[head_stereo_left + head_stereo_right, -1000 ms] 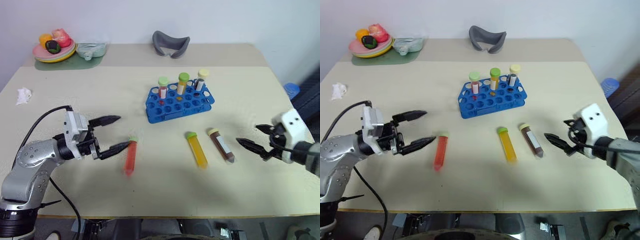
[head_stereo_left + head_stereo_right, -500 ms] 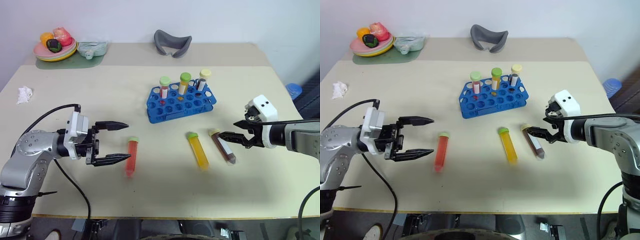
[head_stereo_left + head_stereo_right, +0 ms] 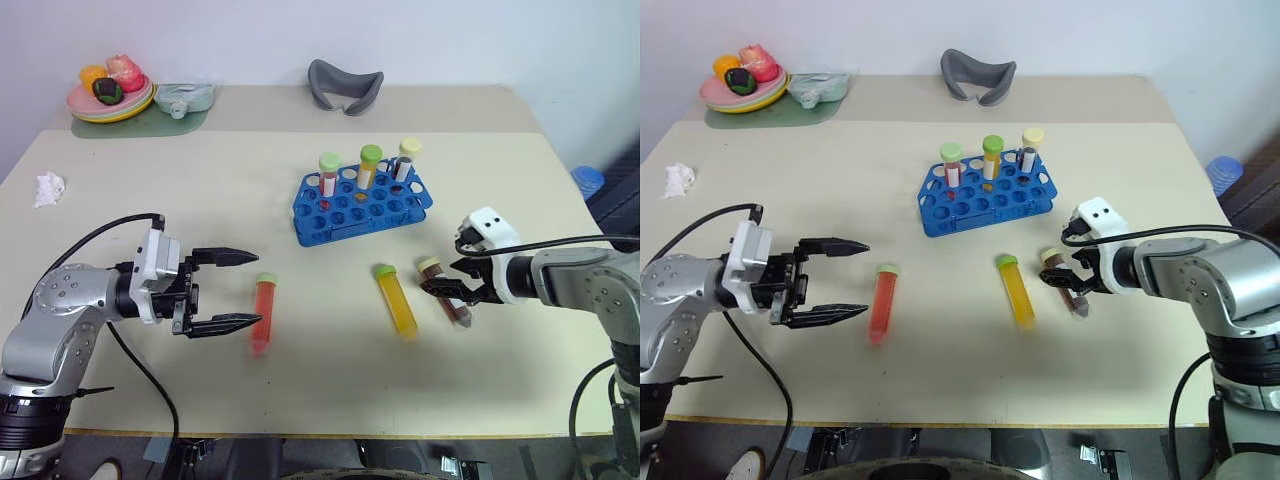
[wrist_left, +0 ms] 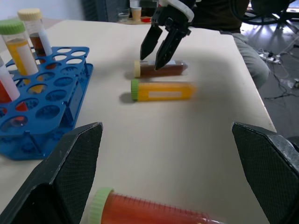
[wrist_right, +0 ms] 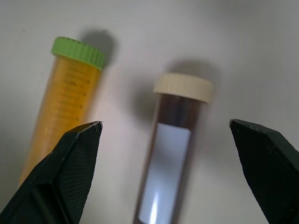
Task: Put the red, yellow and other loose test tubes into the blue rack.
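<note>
Brown tube (image 3: pixel 445 291) is straddled by the spread right gripper (image 3: pixel 443 290) (untouched); left gripper (image 3: pixel 236 291) is held agape beside red tube (image 3: pixel 262 314).

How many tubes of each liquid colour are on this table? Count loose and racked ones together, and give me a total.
Red: 2 (loose red tube, racked red tube in the blue rack)
Yellow: 2 (loose yellow tube, racked yellow tube)
Brown: 2 (loose brown tube, racked brown tube)
Total: 6
</note>
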Available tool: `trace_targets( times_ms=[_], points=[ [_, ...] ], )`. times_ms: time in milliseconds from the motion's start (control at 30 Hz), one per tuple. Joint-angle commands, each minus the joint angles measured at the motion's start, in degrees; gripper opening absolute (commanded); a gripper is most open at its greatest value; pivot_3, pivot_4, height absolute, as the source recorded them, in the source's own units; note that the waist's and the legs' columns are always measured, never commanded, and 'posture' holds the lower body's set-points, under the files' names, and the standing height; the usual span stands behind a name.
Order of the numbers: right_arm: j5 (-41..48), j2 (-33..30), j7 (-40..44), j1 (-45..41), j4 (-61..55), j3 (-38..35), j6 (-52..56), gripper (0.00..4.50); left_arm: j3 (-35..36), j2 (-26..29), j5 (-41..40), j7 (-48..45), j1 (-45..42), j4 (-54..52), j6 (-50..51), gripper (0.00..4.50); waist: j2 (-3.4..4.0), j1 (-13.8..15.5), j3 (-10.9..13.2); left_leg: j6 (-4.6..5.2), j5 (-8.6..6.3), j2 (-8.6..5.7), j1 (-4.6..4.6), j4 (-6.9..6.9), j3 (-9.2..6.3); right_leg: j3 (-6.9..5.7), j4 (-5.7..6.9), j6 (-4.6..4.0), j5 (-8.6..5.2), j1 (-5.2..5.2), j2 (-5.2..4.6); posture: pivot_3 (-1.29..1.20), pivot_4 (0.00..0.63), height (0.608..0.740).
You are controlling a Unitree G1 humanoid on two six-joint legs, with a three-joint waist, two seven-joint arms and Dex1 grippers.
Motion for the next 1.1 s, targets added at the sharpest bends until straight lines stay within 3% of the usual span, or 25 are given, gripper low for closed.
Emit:
trace_targets(
  times_ms=[33, 200, 233, 300, 467, 500, 733, 1000, 1100],
  points=[
    [-1.58, 1.57, -1.33, -1.63, 0.64, 0.85, 0.13, 4.46, 0.78, 0.26, -0.93, 0.45, 0.89, -2.59, -0.02, 4.5, 0.0, 0.03, 0.0, 0.0, 0.0, 0.0, 0.0, 0.0, 0.0, 0.0, 0.0, 0.0, 0.0, 0.0, 0.0, 0.0, 0.15, 0.74],
    [-4.21, 3.94, -2.66, -3.04, 3.33, 2.61, -0.81, 4.46, 1.42, 0.49, -1.2, 1.07, 2.06, -3.65, 0.37, 4.5, 0.0, -0.03, 0.0, 0.0, 0.0, 0.0, 0.0, 0.0, 0.0, 0.0, 0.0, 0.0, 0.0, -0.01, 0.0, 0.0, 0.15, 0.74],
    [-4.82, 4.26, -2.85, -3.38, 3.89, 3.04, -1.16, 4.22, 1.6, 0.56, -1.29, 1.2, 2.25, -3.86, 0.48, 4.5, 0.0, -0.05, 0.0, 0.0, 0.0, 0.0, 0.0, 0.01, 0.0, 0.0, 0.01, 0.0, 0.0, -0.01, 0.0, 0.0, 0.15, 0.74],
    [-5.93, 4.87, -3.19, -3.99, 4.9, 3.77, -1.92, 3.68, 1.95, 0.65, -1.44, 1.55, 2.64, -4.25, 0.65, 4.5, -0.01, -0.1, -0.01, 0.0, 0.0, 0.0, 0.01, 0.01, 0.0, 0.01, 0.01, -0.01, 0.01, -0.01, 0.0, 0.0, 0.15, 0.74],
    [-7.58, 5.38, -2.65, -4.44, 5.73, 4.82, -2.86, 1.21, 2.43, 0.84, -1.75, 2.22, 3.49, -5.05, 0.9, 4.5, -0.01, -0.12, -0.01, 0.0, 0.0, 0.0, 0.01, 0.01, 0.0, 0.0, 0.02, -0.02, 0.01, -0.02, 0.01, 0.0, 0.15, 0.74],
    [-7.78, 5.29, -2.37, -4.37, 5.71, 5.18, -3.17, 0.97, 2.59, 0.85, -1.81, 2.39, 3.67, -5.22, 1.02, 4.5, -0.01, -0.13, -0.01, 0.0, 0.0, 0.01, 0.01, 0.0, 0.0, 0.0, 0.02, -0.02, 0.01, -0.02, 0.02, 0.0, 0.15, 0.74],
    [-6.95, 4.15, 0.35, -5.17, 3.4, 3.86, -3.79, 0.91, 3.42, 0.99, -2.28, 3.21, 4.61, -6.12, 1.42, 4.5, -0.01, -0.13, -0.01, 0.0, 0.0, 0.01, 0.02, 0.02, 0.0, 0.01, 0.03, -0.02, 0.02, -0.01, 0.02, 0.0, 0.15, 0.74],
    [-3.52, 6.77, 1.43, -14.87, 4.33, -3.55, -0.62, 0.91, 3.58, 0.75, -2.25, 3.6, 4.67, -6.18, 1.52, 4.5, 0.07, -0.09, 0.04, 0.0, 0.0, 0.01, -0.1, -0.03, 0.01, 0.02, 0.05, -0.02, 0.02, -0.18, 0.02, 0.0, 0.15, 0.74],
    [-4.09, 2.89, 5.21, -12.68, 3.92, 0.73, -4.06, 0.91, 3.3, 0.45, -2.14, 4.02, 4.37, -6.29, 1.46, 4.5, 0.06, 0.27, 0.03, 0.0, 0.0, 0.01, -0.16, -0.05, 0.0, -0.01, 0.04, -0.03, 0.01, -0.2, 0.0, 0.0, 0.15, 0.74]
  ],
)
